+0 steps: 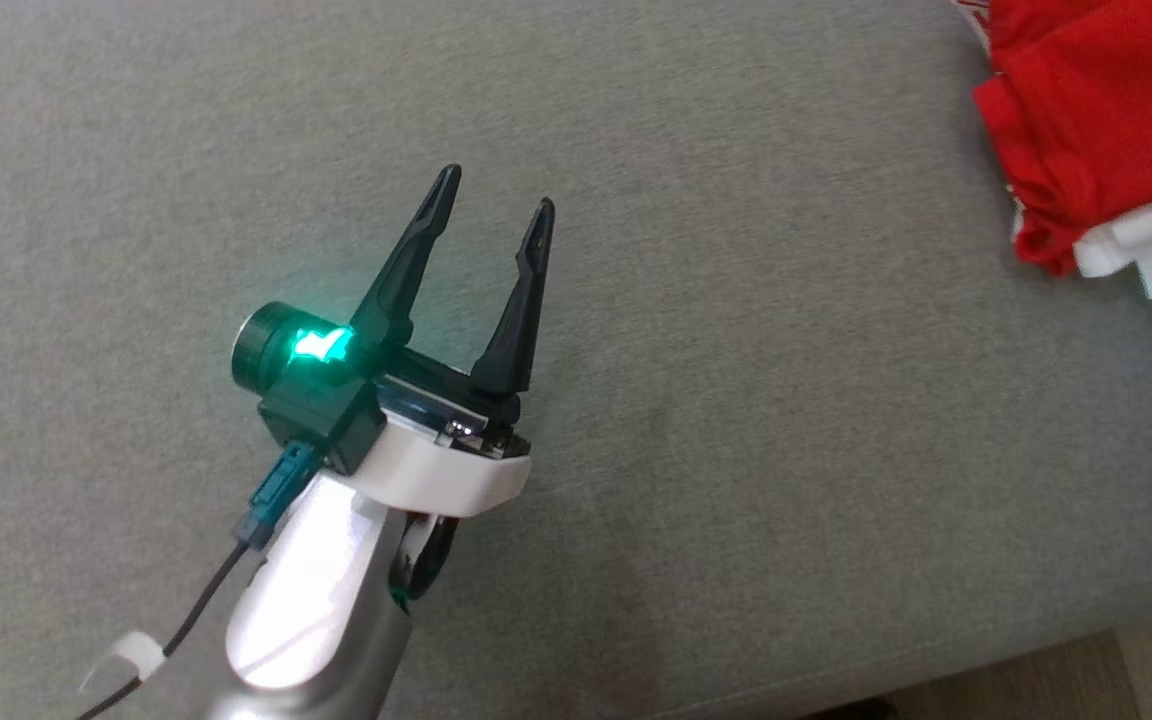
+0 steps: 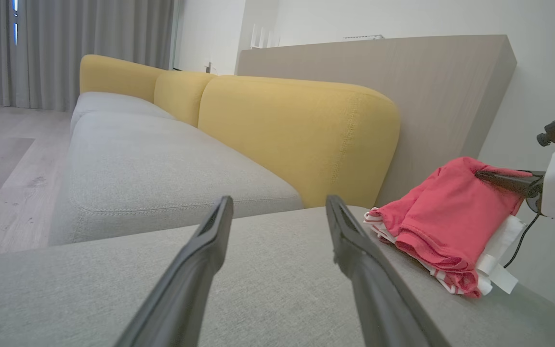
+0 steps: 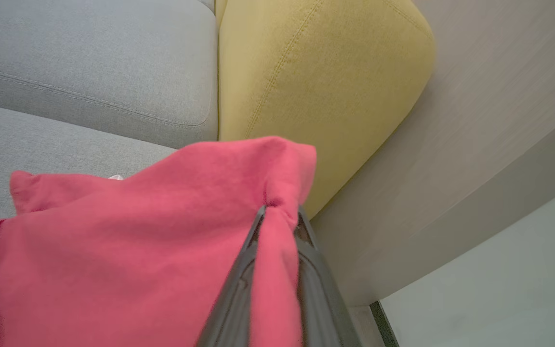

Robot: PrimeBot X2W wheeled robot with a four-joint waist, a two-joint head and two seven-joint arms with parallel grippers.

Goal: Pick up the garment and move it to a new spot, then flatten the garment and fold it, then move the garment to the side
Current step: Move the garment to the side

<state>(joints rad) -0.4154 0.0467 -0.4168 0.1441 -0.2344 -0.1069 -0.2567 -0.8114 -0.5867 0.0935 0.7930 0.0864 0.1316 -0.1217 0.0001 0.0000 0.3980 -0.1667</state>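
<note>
Now, left jaws wide, empty, right jaws pinching garment [image 3: 113, 250]

Grey cushion [image 1: 736, 450] lies open; garment [image 1: 1086, 120] and yellow backrest [image 2: 297, 135] crowd one end.

Head view: red garment [image 1: 1086, 120] cropped by top and right edges; white fabric [image 1: 1151, 245] under it runs off right, whether part of it unclear | Left wrist view: right gripper [image 2: 481, 175] tips buried in a fold, body cropped at right edge | Right wrist view: garment spills past left and bottom edges
</note>
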